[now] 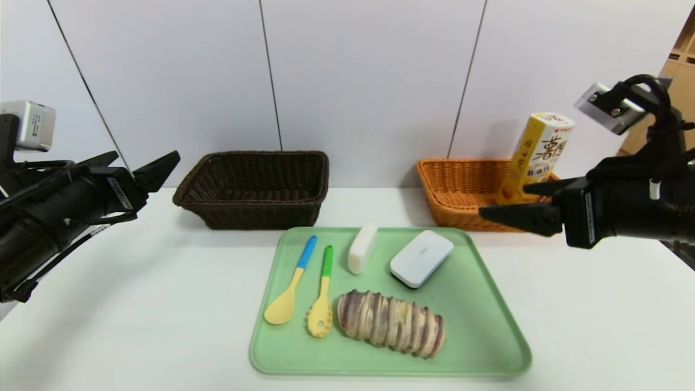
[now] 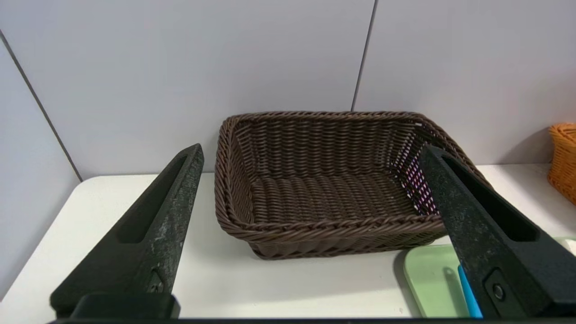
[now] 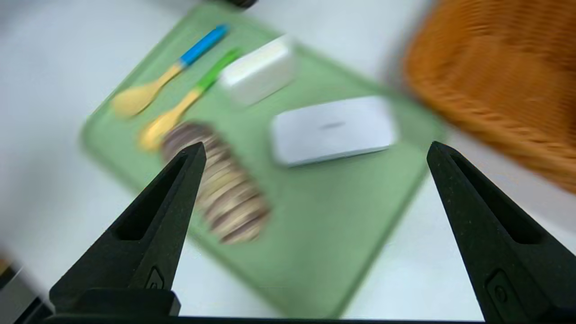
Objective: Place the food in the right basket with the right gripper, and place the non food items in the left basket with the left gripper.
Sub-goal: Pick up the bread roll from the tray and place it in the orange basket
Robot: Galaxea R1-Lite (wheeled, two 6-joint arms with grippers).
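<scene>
Head view: on the tabletop (image 1: pixel 163 304), the carton (image 1: pixel 537 155) stands in the orange basket (image 1: pixel 456 190); the tray (image 1: pixel 488 326) holds the loaf (image 1: pixel 391 324). Likely next, the right hand (image 1: pixel 513 202), wide open and empty, must straddle the loaf. The left hand (image 1: pixel 138 168) waits open, empty.

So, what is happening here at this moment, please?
A two-armed robot is sorting things from a green tray into two baskets. The yellow snack carton already stands in the orange basket. The right gripper is open and holds nothing, beside that basket. The bread loaf, two spoons, the white bar and the white box lie on the tray. The left gripper is open, beside the empty dark basket.
</scene>
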